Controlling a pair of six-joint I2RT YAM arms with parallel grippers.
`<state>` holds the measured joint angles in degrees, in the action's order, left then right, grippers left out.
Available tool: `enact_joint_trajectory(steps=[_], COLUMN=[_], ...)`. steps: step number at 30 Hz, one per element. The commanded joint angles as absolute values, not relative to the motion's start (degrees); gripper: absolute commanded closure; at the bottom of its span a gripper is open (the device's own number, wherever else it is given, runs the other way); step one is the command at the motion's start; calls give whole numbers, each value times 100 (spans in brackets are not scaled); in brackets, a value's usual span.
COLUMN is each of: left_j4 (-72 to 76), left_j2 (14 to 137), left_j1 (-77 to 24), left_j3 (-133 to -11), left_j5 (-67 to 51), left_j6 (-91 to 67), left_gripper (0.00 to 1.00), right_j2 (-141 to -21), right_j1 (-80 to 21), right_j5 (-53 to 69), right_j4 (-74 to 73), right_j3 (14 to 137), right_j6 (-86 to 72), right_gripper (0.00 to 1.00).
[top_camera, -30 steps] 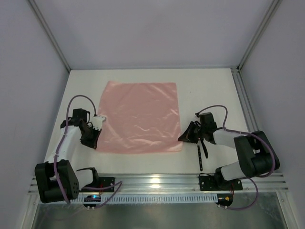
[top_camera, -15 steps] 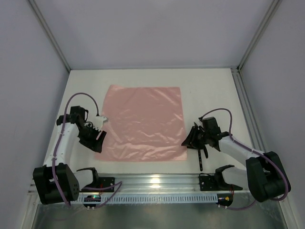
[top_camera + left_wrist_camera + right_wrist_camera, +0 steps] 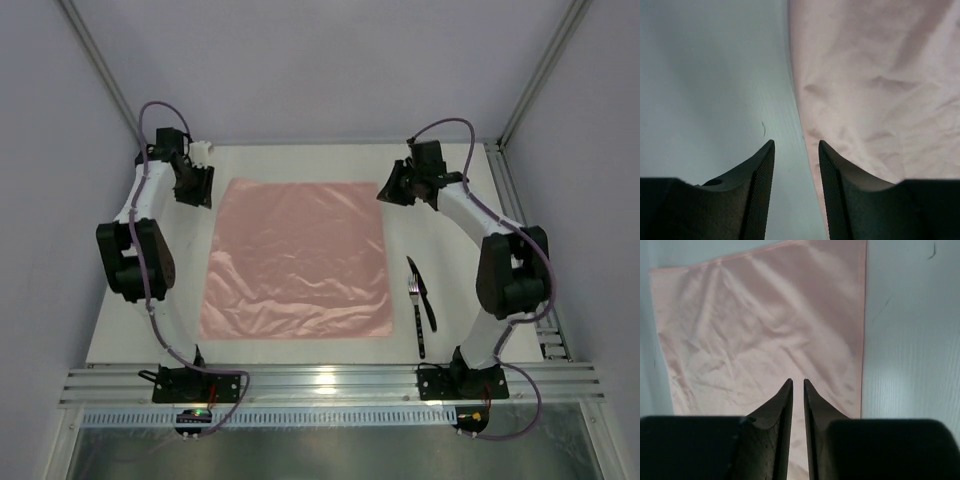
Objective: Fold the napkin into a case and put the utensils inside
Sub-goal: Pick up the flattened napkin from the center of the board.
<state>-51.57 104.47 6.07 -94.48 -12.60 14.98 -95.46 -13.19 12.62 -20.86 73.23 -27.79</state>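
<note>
The left arm (image 3: 145, 195) and the right arm (image 3: 465, 210) are built alike: white tubes between bulky black joints; a thin mauve cable (image 3: 148, 106) arcs above each wrist; the black fingers (image 3: 757, 195) taper to blunt tips, their inner faces finely ribbed.

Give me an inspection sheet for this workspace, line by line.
Surface: white table, matte.
Job's things: napkin spread flat, not yet folded; utensils lying right of it, apart from it.
Clutter: nothing seen.
Grippers: left gripper open, empty, over the napkin's left edge; right gripper open only a slit, empty, by its far right corner.
Cables: purple cables loop along both arms.
Surroundings: pale walls, metal frame posts, rail at the near edge.
</note>
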Motion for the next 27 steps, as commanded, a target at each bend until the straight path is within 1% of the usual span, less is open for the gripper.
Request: enact_joint_trajectory(steps=[1,2,3,4,5,6,8,10,11,13,14,16,17,19,20,23,25,27], left_j4=[-4703,-4676,-4745,-4798,-4834,-4799,-4624,-4307,-4289,-4446,-4560,-4832,-4851,-4791,-4738,-4432,-4133,-3623], left_j2=[11476,11722,12221,12460,12689,13066,13288,13482,13561,13886,14017,14307,14343,14361,14335,14091,13853,13422], left_j1=[343,317,256,220,194,141,88,62,-130,-167,-176,-176,-184,-193,-202,-263,-342,-518], left_j3=[-10211,-10665,-10931,-11195,-11676,-11855,-12094,-12102,-12190,-12400,-12671,-12875,-12928,-12876,-12832,-12552,-12062,-11639], left_j5=[-765,-721,-747,-721,-756,-808,-800,-695,-581,-615,-676,-905,-957,-1045,-1089,-1178,-1047,-941], left_j6=[633,563,441,396,291,281,272,316,395,439,422,387,378,456,483,676,991,1273], left_gripper=[57,57,55,52,49,42,36,35,34,34,36,45,51,58,64,71,71,66], right_j2=[-10536,-10956,-11151,-11327,-11642,-11785,-12066,-12181,-12234,-12296,-12322,-12384,-12410,-12445,-12454,-12533,-12577,-12603], right_j1=[-1213,-1204,-1204,-1204,-1204,-1204,-1204,-1204,-1213,-1204,-1204,-1204,-1195,-1204,-1204,-1195,-1213,-1204], right_j5=[1519,1608,1809,1915,1994,2082,2188,2259,2259,2233,2224,2215,2215,2206,2180,2180,2197,2250], right_j4=[-1987,-1908,-1733,-1653,-1565,-1417,-1249,-1055,-907,-818,-800,-791,-748,-686,-668,-624,-598,-536], right_j3=[8128,8452,8586,8700,8893,8955,9035,8992,8930,8842,8842,8816,8798,8728,8710,8649,8587,8535], right_j6=[-2899,-3005,-3249,-3365,-3592,-3699,-3901,-4095,-4148,-4227,-4228,-4236,-4254,-4306,-4324,-4359,-4403,-4482], right_gripper=[83,84,85,89,89,91,94,95,96,96,96,96,96,96,96,96,96,96])
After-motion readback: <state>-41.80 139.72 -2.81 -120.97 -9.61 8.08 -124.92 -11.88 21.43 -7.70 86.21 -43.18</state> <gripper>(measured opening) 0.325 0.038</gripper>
